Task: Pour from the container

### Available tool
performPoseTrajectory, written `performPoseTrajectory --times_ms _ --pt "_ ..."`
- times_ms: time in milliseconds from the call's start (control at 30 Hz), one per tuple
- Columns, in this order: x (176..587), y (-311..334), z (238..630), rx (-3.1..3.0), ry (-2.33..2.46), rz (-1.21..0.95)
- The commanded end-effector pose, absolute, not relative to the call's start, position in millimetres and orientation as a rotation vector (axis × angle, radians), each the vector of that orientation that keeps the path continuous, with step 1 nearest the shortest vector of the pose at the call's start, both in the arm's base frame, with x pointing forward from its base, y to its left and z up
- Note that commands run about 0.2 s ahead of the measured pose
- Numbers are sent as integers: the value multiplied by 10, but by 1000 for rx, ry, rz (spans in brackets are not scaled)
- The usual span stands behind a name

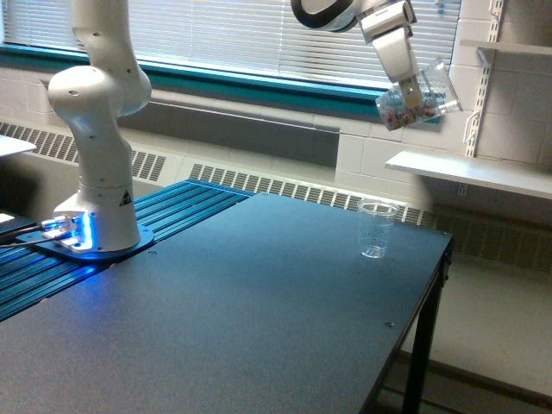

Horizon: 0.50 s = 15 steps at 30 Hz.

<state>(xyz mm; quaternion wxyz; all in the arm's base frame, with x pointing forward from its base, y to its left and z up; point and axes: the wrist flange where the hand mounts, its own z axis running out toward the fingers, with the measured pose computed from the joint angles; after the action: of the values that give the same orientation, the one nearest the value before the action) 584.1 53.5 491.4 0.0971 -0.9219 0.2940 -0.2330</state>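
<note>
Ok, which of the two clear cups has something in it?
The wide clear cup held tilted in the gripper, up by the window; small colourful pieces show inside. The narrower cup upright on the table looks empty.

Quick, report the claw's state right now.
Claw: closed on the container, held high and tilted well above the table.

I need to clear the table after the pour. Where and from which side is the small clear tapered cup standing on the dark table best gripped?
Grip the small clear tapered cup across its side wall just below the lipped rim, coming in level from the side. It stands upright and alone near the dark table edge, so either side looks open; it widens upward, so a grip there probably slips least. Squeeze lightly.
</note>
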Motion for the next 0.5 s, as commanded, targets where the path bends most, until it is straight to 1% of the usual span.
performPoseTrajectory --times_ms 33,167,333,500 --pt "5859 539 4881 -2741 871 -672" --pt "5875 522 4923 -2713 880 -666" --pt "5850 571 4841 -2717 883 -693" --pt "5777 712 4711 -2712 926 -628"
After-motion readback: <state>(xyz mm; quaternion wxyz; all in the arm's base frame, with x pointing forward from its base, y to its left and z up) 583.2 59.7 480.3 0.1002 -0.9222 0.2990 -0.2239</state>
